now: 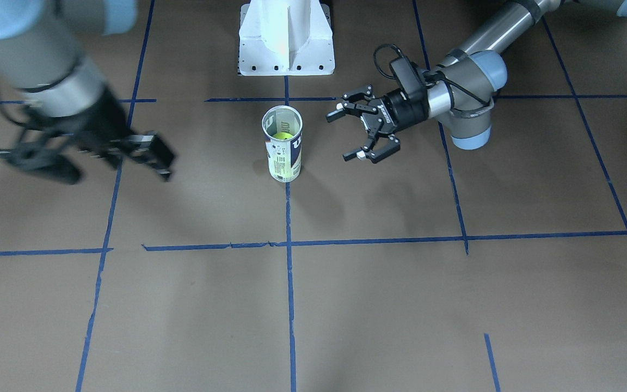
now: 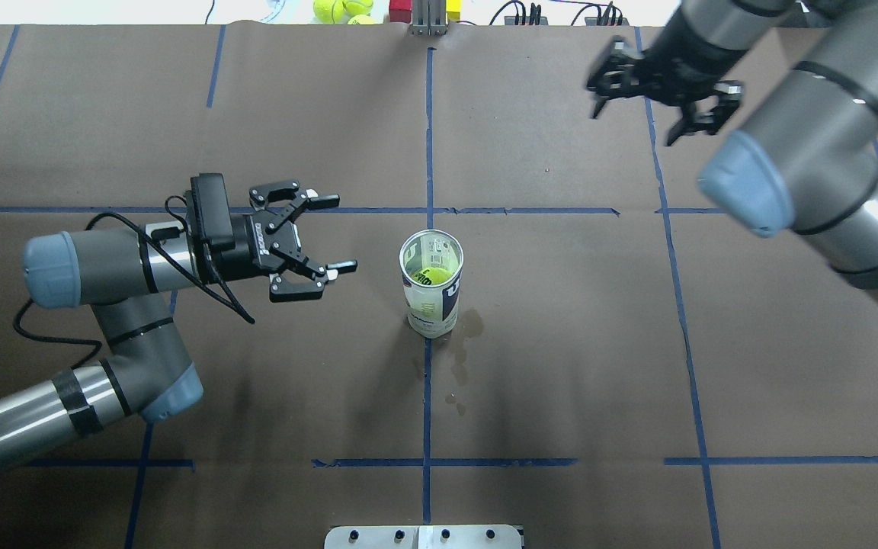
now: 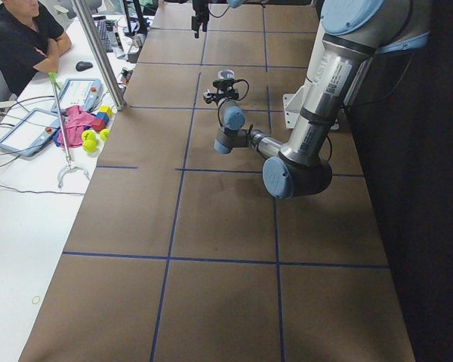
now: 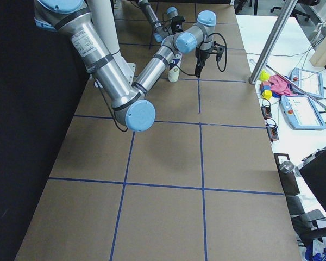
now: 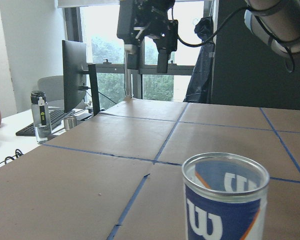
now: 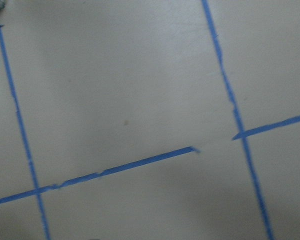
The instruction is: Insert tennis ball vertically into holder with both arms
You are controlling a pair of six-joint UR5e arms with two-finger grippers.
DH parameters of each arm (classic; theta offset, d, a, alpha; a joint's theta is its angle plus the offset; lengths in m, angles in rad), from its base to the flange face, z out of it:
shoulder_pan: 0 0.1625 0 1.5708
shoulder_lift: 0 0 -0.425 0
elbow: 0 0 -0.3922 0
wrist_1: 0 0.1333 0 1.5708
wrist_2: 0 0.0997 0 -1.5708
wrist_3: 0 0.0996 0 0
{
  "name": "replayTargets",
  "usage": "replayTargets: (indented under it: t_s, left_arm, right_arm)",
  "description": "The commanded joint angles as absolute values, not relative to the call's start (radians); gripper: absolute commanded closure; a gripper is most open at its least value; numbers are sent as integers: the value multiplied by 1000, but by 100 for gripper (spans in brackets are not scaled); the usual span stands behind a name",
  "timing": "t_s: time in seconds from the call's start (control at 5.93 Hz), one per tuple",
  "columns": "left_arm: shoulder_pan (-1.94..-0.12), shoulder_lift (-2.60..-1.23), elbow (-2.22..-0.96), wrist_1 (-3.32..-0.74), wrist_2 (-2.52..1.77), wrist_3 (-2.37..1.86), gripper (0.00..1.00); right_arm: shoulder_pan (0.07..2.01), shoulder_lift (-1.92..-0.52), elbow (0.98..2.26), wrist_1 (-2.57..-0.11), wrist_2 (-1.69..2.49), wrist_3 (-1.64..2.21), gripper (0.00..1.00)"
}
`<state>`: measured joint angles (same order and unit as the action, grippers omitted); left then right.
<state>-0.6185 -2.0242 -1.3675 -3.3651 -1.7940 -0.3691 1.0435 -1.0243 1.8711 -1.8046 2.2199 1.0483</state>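
The holder (image 1: 282, 147), a clear can with a navy-and-white "W" label, stands upright at the table's middle (image 2: 430, 293). The tennis ball (image 1: 283, 136) lies inside it, seen through the open top (image 2: 434, 275). My left gripper (image 2: 340, 233) is open and empty, level with the can and a short way to its side, pointing at it (image 1: 339, 136). My right gripper (image 2: 633, 126) is open and empty, raised high over the far right of the table, well away from the can (image 1: 153, 155). The left wrist view shows the can (image 5: 225, 205) close in front and the right gripper (image 5: 146, 45) far behind.
The white robot base (image 1: 286, 38) stands on the near side of the can. Spare tennis balls (image 2: 340, 9) and coloured blocks lie beyond the table's far edge. Small dark spots (image 2: 456, 366) mark the paper by the can. An operator (image 3: 23, 38) sits at a side desk. Blue tape (image 6: 125, 165) grids the table.
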Motion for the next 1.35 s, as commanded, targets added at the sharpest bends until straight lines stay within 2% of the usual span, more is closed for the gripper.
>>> replayTargets:
  t_s: [0.0, 0.34, 0.67, 0.84, 1.18]
  left_arm:
    - [-713, -2022, -1362, -3256, -1795, -445, 0]
    - [-852, -1962, -1361, -3028, -1790, -448, 0]
    - [-969, -1895, -1362, -2761, -1792, -524, 0]
    - [-1024, -1873, -1362, -2608, -1796, -523, 0]
    - [-1226, -1871, -1370, -2362, -2059, -502, 1]
  right_arm:
    - [1222, -1178, 1869, -1804, 2221, 639, 0]
    - [1330, -1169, 1720, -1792, 2227, 392, 1]
    - [1386, -1190, 1575, -1671, 2265, 316, 0]
    - [1405, -1219, 1493, -1620, 2267, 146, 0]
    - [1457, -1218, 1259, -1422, 2270, 6, 0]
